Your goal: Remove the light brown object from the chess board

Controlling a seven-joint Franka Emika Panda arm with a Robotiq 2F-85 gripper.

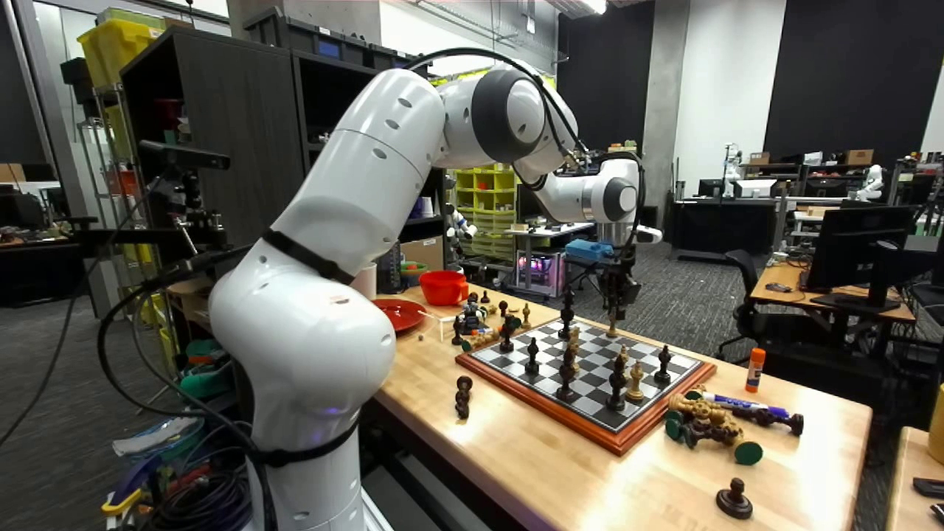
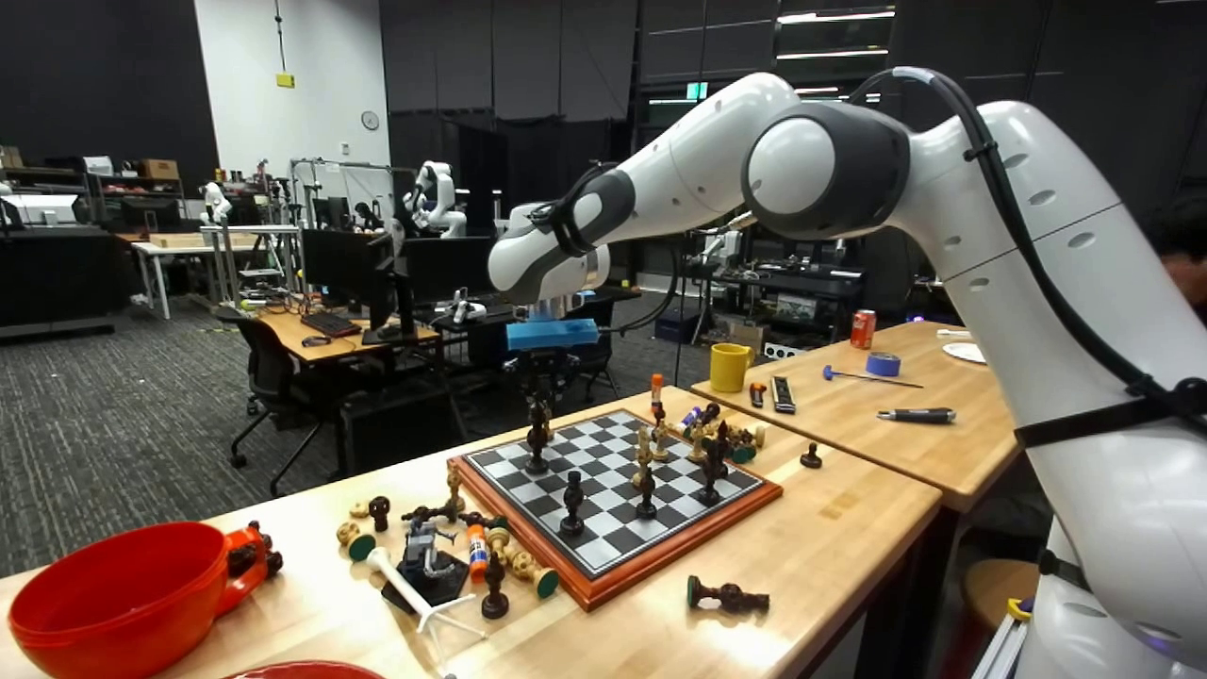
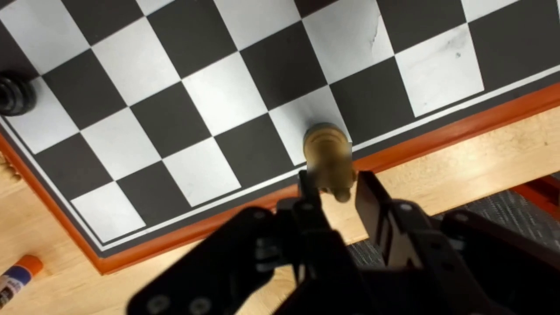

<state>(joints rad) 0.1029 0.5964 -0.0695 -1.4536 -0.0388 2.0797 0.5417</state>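
Approach seems done, removal remains: the light brown piece (image 3: pixel 329 158) is at the edge of the chess board (image 3: pixel 227 94), near the wrist view's centre, between jaws, clenched or not I cannot tell.

Chess board (image 1: pixel 546 403): flat, dark-and-pale checkered, reddish-brown rim
Light brown piece (image 1: pixel 612 324): upright, board's one o'clock in an exterior view

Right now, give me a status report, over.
Gripper straddling light brown piece, grip unclear. Piece by edge of chess board. Possible snag: tall dark piece on board.
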